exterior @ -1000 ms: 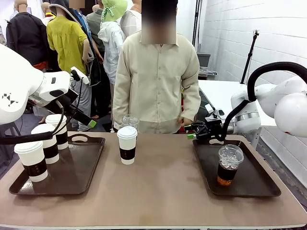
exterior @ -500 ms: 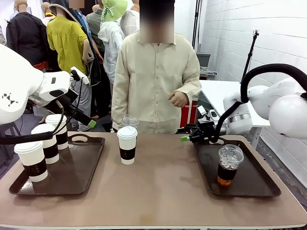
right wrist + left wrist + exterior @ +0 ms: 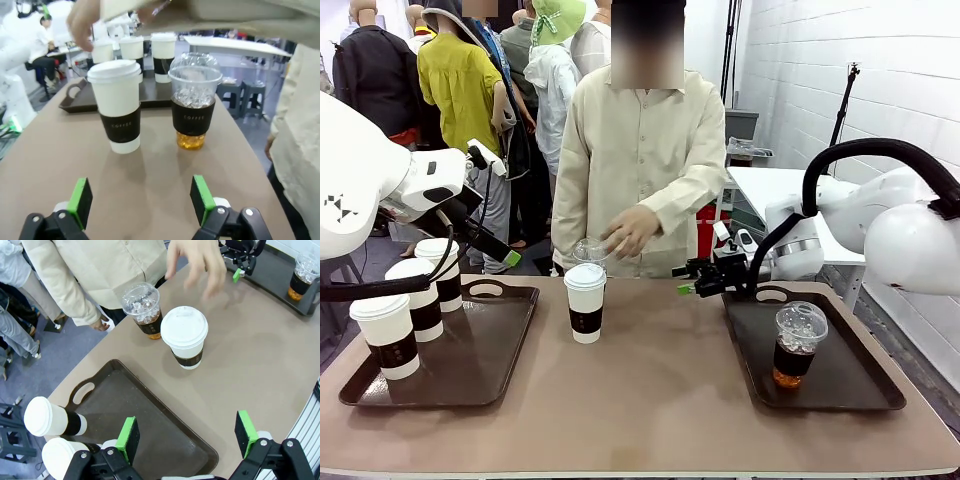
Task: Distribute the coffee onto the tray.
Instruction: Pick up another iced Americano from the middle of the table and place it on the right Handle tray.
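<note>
Noted right gripper (image 3: 141,196) released, facing white lidded paper cup (image 3: 116,105) and clear dome-lidded iced cup (image 3: 194,107) mid-table. Found left gripper (image 3: 187,432) likewise released above dark brown plastic tray (image 3: 150,415).

Front across table (image 3: 650,400); left wrist overhead, right low; share cup (image 3: 585,302).

White painted block wall (image 3: 800,60) at right, white side table (image 3: 755,185) beside it, brown tabletop (image 3: 650,400) in front, grey floor (image 3: 55,345).

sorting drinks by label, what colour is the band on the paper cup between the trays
Dark brown band, pale COFFEE print; clearest in right wrist view.
</note>
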`<move>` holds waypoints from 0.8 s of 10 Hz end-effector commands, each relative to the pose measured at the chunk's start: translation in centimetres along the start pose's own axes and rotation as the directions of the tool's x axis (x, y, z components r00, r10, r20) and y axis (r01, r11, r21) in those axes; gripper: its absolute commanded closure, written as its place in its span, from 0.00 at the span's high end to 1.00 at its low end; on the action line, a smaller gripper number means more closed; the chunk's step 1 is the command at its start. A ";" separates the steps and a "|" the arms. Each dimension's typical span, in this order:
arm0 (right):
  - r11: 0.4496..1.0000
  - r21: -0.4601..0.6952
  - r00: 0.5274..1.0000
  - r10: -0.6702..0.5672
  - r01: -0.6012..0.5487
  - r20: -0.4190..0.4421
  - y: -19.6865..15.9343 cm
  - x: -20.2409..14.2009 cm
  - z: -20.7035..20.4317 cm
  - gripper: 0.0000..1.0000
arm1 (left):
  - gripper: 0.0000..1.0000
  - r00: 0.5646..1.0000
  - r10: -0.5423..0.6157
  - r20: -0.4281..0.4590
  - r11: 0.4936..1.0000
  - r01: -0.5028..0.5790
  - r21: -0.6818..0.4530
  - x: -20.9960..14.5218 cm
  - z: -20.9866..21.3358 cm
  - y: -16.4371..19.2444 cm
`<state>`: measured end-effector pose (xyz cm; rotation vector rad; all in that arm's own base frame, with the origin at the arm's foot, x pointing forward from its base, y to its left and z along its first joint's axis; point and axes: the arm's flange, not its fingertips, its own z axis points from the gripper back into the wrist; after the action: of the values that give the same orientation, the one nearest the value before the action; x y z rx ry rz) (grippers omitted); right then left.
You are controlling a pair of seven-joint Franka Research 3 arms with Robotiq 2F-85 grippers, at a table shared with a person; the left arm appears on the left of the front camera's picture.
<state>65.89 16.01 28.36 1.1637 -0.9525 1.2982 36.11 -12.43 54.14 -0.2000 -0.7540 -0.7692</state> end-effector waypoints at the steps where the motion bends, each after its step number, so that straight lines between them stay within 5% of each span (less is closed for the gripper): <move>1: 0.999 -0.041 0.999 -0.034 0.036 0.028 -1.4 0.6 -1.6 1.00 | 1.00 1.000 0.001 -0.003 1.000 -0.001 -0.004 -0.1 0.0 0.0; 5: 0.999 -0.012 0.998 -0.041 0.042 0.050 -1.7 0.6 -2.6 1.00 | 1.00 1.000 0.001 -0.003 1.000 -0.001 -0.004 -0.1 0.0 0.0; 8: 0.997 -0.064 0.998 -0.040 0.043 0.045 0.3 0.1 1.7 1.00 | 1.00 1.000 0.001 -0.003 1.000 -0.001 -0.004 -0.1 0.0 0.0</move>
<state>66.93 15.75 28.27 1.1669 -0.9790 1.2316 36.11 -12.42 54.14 -0.2001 -0.7540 -0.7690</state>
